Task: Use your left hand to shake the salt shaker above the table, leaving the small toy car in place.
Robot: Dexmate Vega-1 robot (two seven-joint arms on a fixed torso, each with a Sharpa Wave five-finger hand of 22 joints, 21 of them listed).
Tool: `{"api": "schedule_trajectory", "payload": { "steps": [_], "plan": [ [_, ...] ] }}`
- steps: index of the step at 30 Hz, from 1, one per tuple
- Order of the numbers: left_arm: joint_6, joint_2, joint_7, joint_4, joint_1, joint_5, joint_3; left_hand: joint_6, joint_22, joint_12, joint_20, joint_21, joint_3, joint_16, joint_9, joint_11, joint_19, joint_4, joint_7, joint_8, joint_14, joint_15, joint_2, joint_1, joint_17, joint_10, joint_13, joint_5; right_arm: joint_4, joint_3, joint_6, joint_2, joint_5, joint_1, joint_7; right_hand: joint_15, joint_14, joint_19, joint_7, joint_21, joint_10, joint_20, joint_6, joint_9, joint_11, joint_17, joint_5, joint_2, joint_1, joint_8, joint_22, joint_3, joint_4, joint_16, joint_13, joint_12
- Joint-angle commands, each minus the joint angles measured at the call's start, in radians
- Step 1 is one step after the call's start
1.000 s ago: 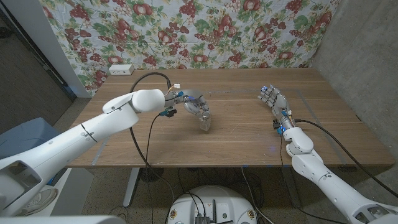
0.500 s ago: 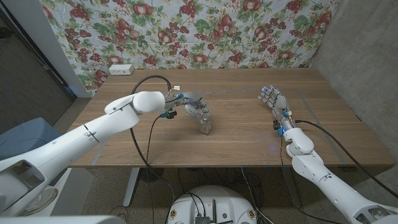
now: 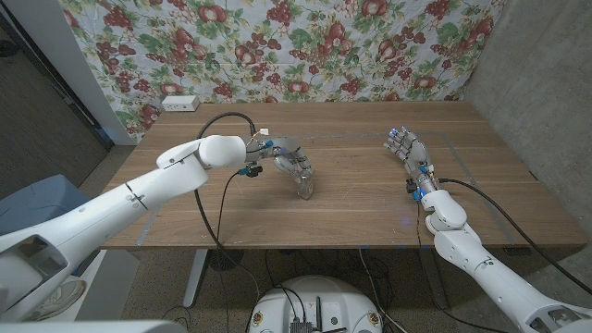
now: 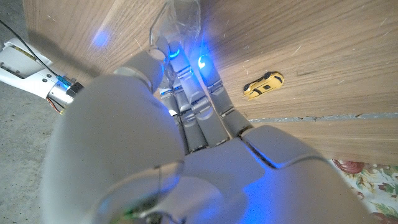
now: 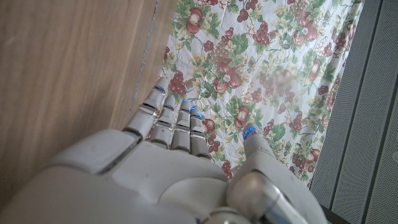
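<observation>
My left hand (image 3: pixel 289 165) grips a clear glass salt shaker (image 3: pixel 305 187) over the middle of the wooden table (image 3: pixel 351 199). The shaker points down and away from the fingers, and I cannot tell whether its end touches the wood. In the left wrist view the shaker (image 4: pixel 177 20) sticks out beyond the curled fingers (image 4: pixel 196 99). A small yellow toy car (image 4: pixel 263 84) lies on the table beside the hand, apart from it. My right hand (image 3: pixel 408 150) stands at the table's right side with its fingers apart and holds nothing; the right wrist view shows these fingers (image 5: pixel 171 121) spread.
A white box (image 3: pixel 180 104) sits at the table's back left corner. A black cable (image 3: pixel 222 190) loops down from my left wrist over the table. A floral cloth (image 3: pixel 305 46) hangs behind the far edge. A taped line (image 3: pixel 444 139) marks the right side.
My left hand has shifted slightly with the shaker, which now sits a little lower. The right hand has not moved.
</observation>
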Motion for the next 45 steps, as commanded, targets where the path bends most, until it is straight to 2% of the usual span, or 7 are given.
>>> {"api": "schedule_trajectory", "payload": {
  "steps": [1,11,16,24,32,41,45],
  "plan": [
    [-0.043,0.002,-0.031,0.014,-0.016,0.022,0.009,-0.049,0.001,-0.005,-0.032,-0.023,0.03,-0.01,-0.005,-0.002,-0.025,0.046,-0.005,0.0,-0.114,-0.069,0.05,0.029,0.017,-0.066,-0.004,0.013,-0.002,-0.001,-0.001,0.002,0.0,0.001,-0.003,0.003,-0.006,-0.003,-0.002,-0.004,-0.004,-0.006,-0.006,0.003,0.004,-0.002,-0.001,0.002,-0.007,0.001,0.006,0.004,0.0,-0.003,0.004,0.003],
    [-0.031,0.006,-0.071,0.007,-0.028,0.038,0.017,-0.155,-0.001,0.0,0.0,-0.074,0.032,-0.071,-0.02,0.025,-0.063,0.058,-0.015,-0.001,-0.279,-0.009,0.047,-0.046,0.002,-0.18,-0.015,0.026,0.0,-0.001,0.007,0.001,-0.004,-0.001,-0.003,0.003,-0.005,-0.003,-0.002,-0.003,-0.004,-0.006,-0.006,0.003,0.005,-0.002,0.0,0.002,-0.007,0.001,0.006,0.004,0.0,-0.003,0.004,0.003],
    [-0.045,0.01,-0.043,0.0,-0.01,0.034,0.0,-0.24,0.0,0.001,0.022,-0.115,0.022,-0.089,-0.03,0.046,-0.1,0.052,-0.05,0.0,-0.368,0.022,0.031,-0.083,-0.003,-0.275,-0.02,0.029,-0.006,0.001,0.004,0.002,0.0,-0.004,-0.005,0.005,-0.004,-0.002,-0.001,-0.003,-0.003,-0.005,-0.005,0.003,0.007,-0.002,0.0,0.002,-0.007,0.001,0.006,0.004,0.0,-0.003,0.003,0.004],
    [-0.1,0.025,0.13,-0.027,0.085,0.033,-0.078,-0.393,0.003,-0.004,0.063,-0.189,-0.048,-0.113,-0.045,0.058,-0.211,0.053,-0.088,-0.002,-0.591,0.086,0.009,-0.117,-0.004,-0.493,-0.033,0.016,-0.008,0.0,0.007,0.001,-0.002,-0.006,-0.003,0.003,-0.004,-0.002,-0.001,-0.003,-0.001,-0.005,-0.004,0.003,0.005,-0.002,0.0,0.002,-0.007,0.002,0.006,0.005,0.0,-0.002,0.003,0.005],
    [-0.167,0.009,0.351,-0.029,0.195,0.047,-0.161,-0.492,0.002,-0.006,0.082,-0.241,-0.103,-0.117,-0.053,0.056,-0.282,0.069,-0.107,-0.005,-0.691,0.103,0.006,-0.173,-0.015,-0.623,-0.046,-0.002,-0.008,-0.003,0.003,0.002,-0.005,-0.001,-0.003,0.003,-0.002,-0.001,0.0,-0.003,0.0,-0.004,-0.002,0.003,0.006,-0.002,-0.001,0.001,-0.008,0.002,0.006,0.004,0.0,-0.001,0.003,0.005],
    [-0.242,-0.049,0.572,0.002,0.287,0.079,-0.224,-0.665,0.001,-0.005,0.098,-0.323,-0.17,-0.131,-0.061,0.035,-0.38,0.1,-0.138,-0.005,-0.832,0.113,0.023,-0.308,-0.048,-0.774,-0.065,-0.013,-0.009,-0.009,-0.013,0.0,-0.01,0.011,-0.003,0.004,0.0,0.0,0.001,-0.002,0.003,-0.003,0.0,0.003,0.006,-0.002,-0.001,0.001,-0.008,0.003,0.006,0.004,0.0,-0.001,0.003,0.007],
    [-0.222,-0.073,0.6,-0.002,0.317,0.039,-0.247,-0.734,0.001,-0.005,0.09,-0.359,-0.196,-0.132,-0.064,0.026,-0.413,0.117,-0.165,-0.009,-0.881,0.108,0.033,-0.377,-0.066,-0.829,-0.072,-0.014,-0.006,-0.013,-0.018,-0.001,-0.015,0.019,0.0,0.005,0.0,0.0,0.002,-0.002,0.004,-0.003,0.0,0.003,0.009,-0.002,-0.001,0.001,-0.008,0.003,0.006,0.004,0.0,0.0,0.003,0.007]
  ]
}}
